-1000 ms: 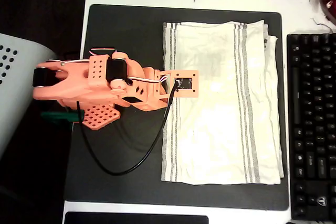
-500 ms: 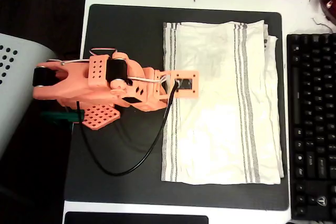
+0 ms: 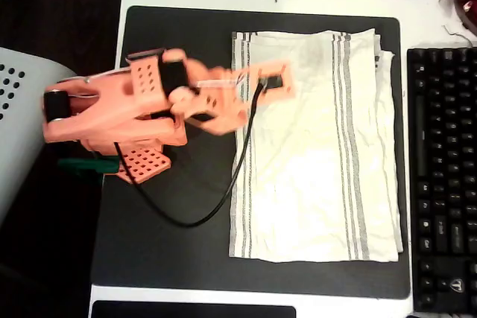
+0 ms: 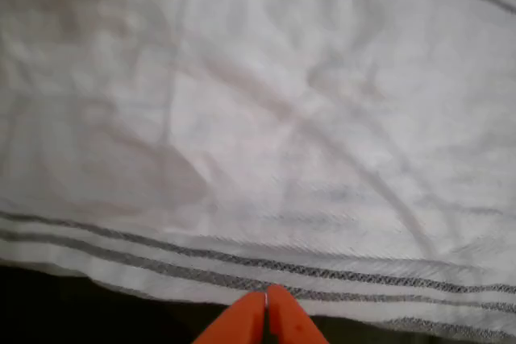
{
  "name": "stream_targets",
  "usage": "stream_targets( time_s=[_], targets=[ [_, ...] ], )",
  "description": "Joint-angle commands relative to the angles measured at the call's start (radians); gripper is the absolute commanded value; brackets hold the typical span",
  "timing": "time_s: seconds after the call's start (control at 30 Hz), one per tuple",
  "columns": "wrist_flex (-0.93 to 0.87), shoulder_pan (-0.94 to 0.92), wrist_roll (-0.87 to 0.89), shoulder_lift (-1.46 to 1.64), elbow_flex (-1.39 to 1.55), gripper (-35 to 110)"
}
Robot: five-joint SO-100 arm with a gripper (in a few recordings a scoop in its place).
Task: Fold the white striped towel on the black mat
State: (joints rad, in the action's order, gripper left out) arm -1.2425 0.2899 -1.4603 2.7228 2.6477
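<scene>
The thin off-white striped towel (image 3: 317, 147) lies flat on the big black mat (image 3: 175, 42). The orange gripper (image 4: 267, 305) is pinched shut on nothing, just over the towel's striped edge. It should open, dip down, and grab that edge firmly.

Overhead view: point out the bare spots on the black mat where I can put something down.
Free: the black mat strip left of the white striped towel below the arm, and the band above the towel. Crowded: right edge, by the keyboard; the gripper overhangs the towel's upper left.

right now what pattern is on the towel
Off-white towel with groups of thin grey stripes near two opposite edges, clearest in the overhead view.
</scene>
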Motion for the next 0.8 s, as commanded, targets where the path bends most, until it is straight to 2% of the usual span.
stream_targets(
  time_s=[0.0,0.33,0.53,0.77],
  targets=[
    [0.021,0.112,0.044,-0.255,-0.216,0],
    [0.094,0.371,0.262,-0.917,-0.787,0],
    [0.084,0.420,0.382,-1.243,-1.083,7],
    [0.058,0.414,0.396,-1.494,-1.276,15]
  ],
)
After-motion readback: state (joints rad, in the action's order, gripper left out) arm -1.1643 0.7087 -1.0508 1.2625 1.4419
